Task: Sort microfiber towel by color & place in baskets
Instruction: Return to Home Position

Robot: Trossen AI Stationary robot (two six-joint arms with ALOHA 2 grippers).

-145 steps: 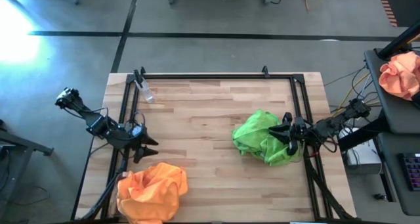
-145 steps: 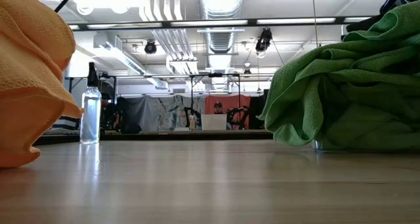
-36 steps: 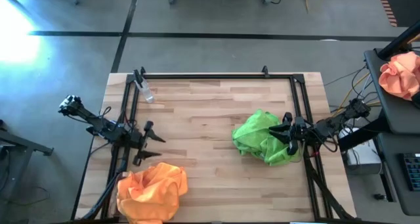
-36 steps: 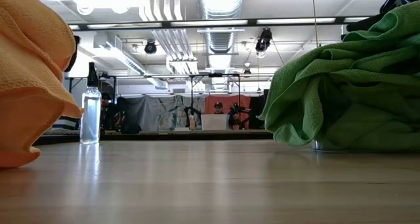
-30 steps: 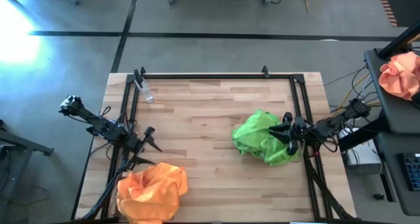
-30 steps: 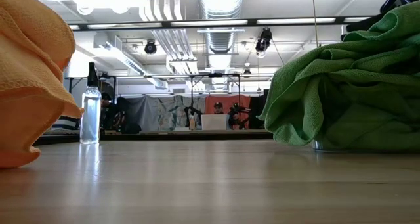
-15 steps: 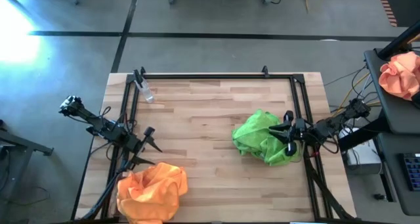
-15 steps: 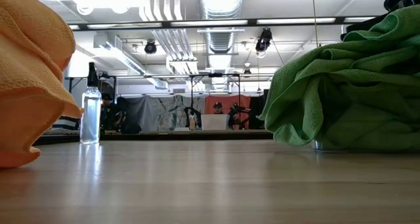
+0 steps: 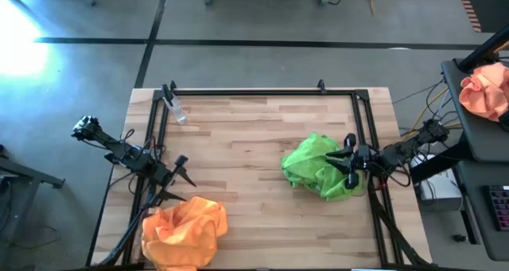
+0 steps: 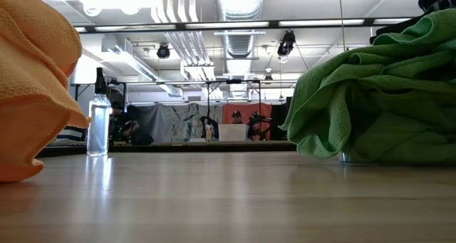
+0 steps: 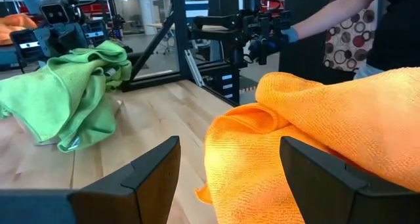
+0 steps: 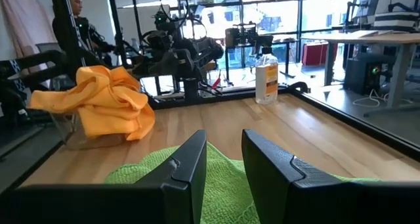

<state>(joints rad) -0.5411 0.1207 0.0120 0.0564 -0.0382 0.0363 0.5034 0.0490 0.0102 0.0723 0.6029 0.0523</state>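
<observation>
Orange towels (image 9: 184,231) lie crumpled in 1 fuzzy mound at the table's near-left corner, almost covering their clear basket (image 12: 69,129). Green towels (image 9: 318,168) are heaped at the right. Neither mound shows a clear long axis. The left gripper (image 9: 179,182) hangs partly open and empty beside the orange. The right gripper (image 9: 347,155), slightly parted and empty, hangs over the green. On the pale wood table (image 9: 254,124) stands 1 spray bottle (image 9: 176,110); the floor is grey.
</observation>
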